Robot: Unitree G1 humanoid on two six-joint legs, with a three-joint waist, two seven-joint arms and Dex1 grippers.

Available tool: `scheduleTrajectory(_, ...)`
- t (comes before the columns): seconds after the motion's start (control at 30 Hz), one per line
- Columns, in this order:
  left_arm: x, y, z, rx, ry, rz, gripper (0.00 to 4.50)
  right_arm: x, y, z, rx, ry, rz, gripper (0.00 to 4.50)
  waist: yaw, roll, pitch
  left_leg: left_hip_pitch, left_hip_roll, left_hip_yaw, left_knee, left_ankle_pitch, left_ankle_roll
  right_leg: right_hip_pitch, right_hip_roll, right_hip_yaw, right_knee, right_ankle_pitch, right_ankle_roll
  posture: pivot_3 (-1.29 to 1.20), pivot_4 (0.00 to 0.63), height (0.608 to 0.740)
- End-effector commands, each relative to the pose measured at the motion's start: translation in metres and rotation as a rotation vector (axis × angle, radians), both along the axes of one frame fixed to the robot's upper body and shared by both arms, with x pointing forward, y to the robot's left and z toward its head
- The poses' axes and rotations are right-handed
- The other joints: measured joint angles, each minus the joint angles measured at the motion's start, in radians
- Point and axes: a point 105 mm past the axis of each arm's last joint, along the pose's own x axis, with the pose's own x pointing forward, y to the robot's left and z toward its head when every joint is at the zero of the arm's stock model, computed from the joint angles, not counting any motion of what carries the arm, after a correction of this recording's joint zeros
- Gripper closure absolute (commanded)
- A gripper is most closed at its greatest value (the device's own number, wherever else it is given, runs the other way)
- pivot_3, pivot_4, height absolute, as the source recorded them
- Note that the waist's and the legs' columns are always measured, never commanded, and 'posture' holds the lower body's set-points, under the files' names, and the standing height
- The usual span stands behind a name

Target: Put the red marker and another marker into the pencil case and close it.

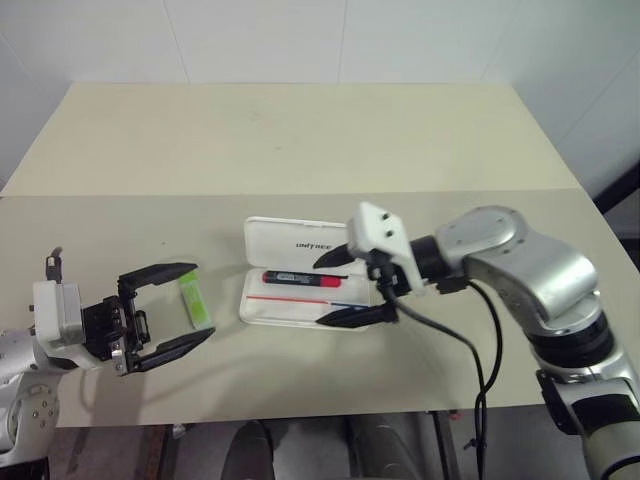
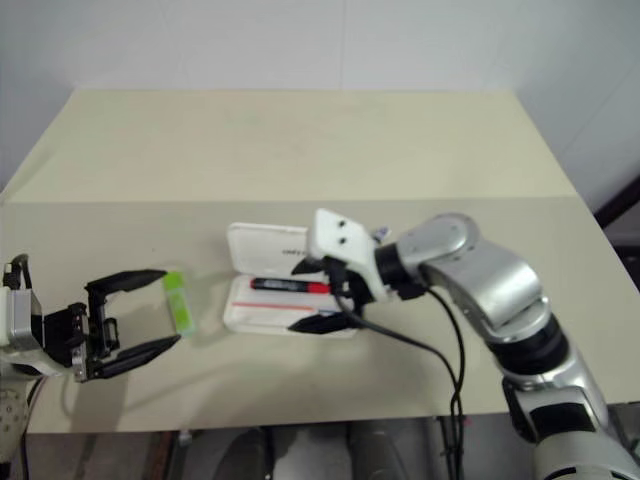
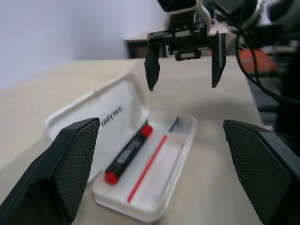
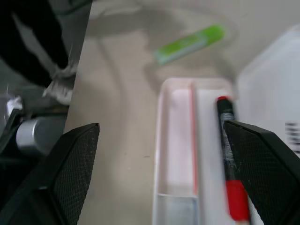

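Observation:
The white pencil case (image 1: 275,306) lies open at mid-table, its lid (image 1: 290,240) tilted up behind the tray. The red marker (image 1: 300,278), black-barrelled with a red end, rests in the tray along its far side. My right gripper (image 1: 320,291) hovers open just over the tray's right half, holding nothing. The lime-green marker (image 1: 195,300) lies on the table left of the case. My left gripper (image 1: 203,300) is open and points toward the case. From above, its fingertips stand either side of the green marker, and I cannot tell whether they touch it.
The beige table (image 1: 300,150) stretches far behind the case, with a seam across its middle. Its front edge (image 1: 300,412) runs close below both grippers. A black cable (image 1: 470,350) hangs from my right forearm over that edge.

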Motion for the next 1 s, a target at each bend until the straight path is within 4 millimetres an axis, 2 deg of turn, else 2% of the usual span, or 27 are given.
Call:
scheduleTrajectory(0.03, -0.006, -0.005, 0.014, -0.038, -0.032, 0.168, 0.0, 0.012, -0.021, 0.012, 0.04, -0.06, -0.042, 0.04, -0.001, -0.001, 0.0, 0.0, 0.0, 0.0, 0.0, 0.0, 0.0, 0.0, 0.0, 0.0, 0.0, 0.0, 0.0, 0.0, 0.15, 0.74)
scheduleTrajectory(0.17, -0.013, -0.003, 0.014, -0.102, -0.014, 0.391, 0.0, 0.018, -0.042, 0.012, 0.07, -0.083, -0.069, 0.04, -0.003, -0.001, 0.0, 0.0, 0.0, 0.0, 0.0, 0.0, 0.0, 0.001, 0.0, 0.001, -0.002, 0.0, 0.001, 0.0, 0.15, 0.74)
scheduleTrajectory(0.27, -0.014, 0.002, 0.004, -0.124, 0.03, 0.597, 0.0, 0.018, -0.057, 0.003, 0.082, -0.092, -0.081, 0.04, 0.0, -0.001, 0.0, 0.001, 0.0, 0.0, 0.001, 0.0, 0.0, 0.002, 0.0, 0.001, -0.002, 0.0, 0.001, 0.0, 0.15, 0.74)
scheduleTrajectory(0.37, -0.014, 0.004, -0.008, -0.14, 0.101, 0.728, 0.0, 0.02, -0.066, 0.002, 0.125, -0.097, -0.1, 0.04, 0.0, -0.001, 0.0, 0.001, 0.0, 0.0, 0.002, 0.0, 0.0, 0.004, 0.0, 0.001, -0.006, 0.001, 0.001, 0.0, 0.15, 0.74)
scheduleTrajectory(0.43, -0.012, 0.003, -0.013, -0.174, 0.132, 0.774, 0.0, 0.022, -0.073, -0.001, 0.143, -0.119, -0.115, 0.04, 0.0, -0.001, 0.0, 0.001, 0.0, 0.0, 0.005, 0.0, 0.0, 0.006, 0.0, 0.002, -0.008, 0.001, -0.002, 0.0, 0.15, 0.74)
scheduleTrajectory(0.53, -0.004, 0.012, -0.027, -0.199, 0.202, 0.92, 0.0, 0.025, -0.086, -0.008, 0.119, -0.146, -0.146, 0.04, 0.0, -0.001, 0.0, 0.004, 0.0, 0.0, 0.01, -0.001, -0.001, 0.014, 0.0, 0.002, -0.013, -0.004, -0.01, 0.0, 0.15, 0.74)
scheduleTrajectory(0.7, 0.007, 0.016, -0.043, -0.226, 0.289, 1.049, 0.0, 0.028, -0.098, -0.009, 0.108, -0.171, -0.189, 0.04, -0.001, -0.002, 0.0, 0.004, -0.001, 0.0, 0.016, -0.001, -0.002, 0.017, 0.0, 0.004, -0.015, 0.0, -0.012, 0.0, 0.15, 0.74)
scheduleTrajectory(1.0, 0.041, 0.015, -0.065, -0.223, 0.407, 1.106, 0.0, 0.034, -0.093, -0.003, 0.158, -0.217, -0.225, 0.04, -0.001, -0.002, 0.0, 0.004, -0.001, -0.002, 0.016, -0.001, -0.001, 0.016, 0.001, 0.004, -0.015, 0.002, -0.008, 0.0, 0.15, 0.74)
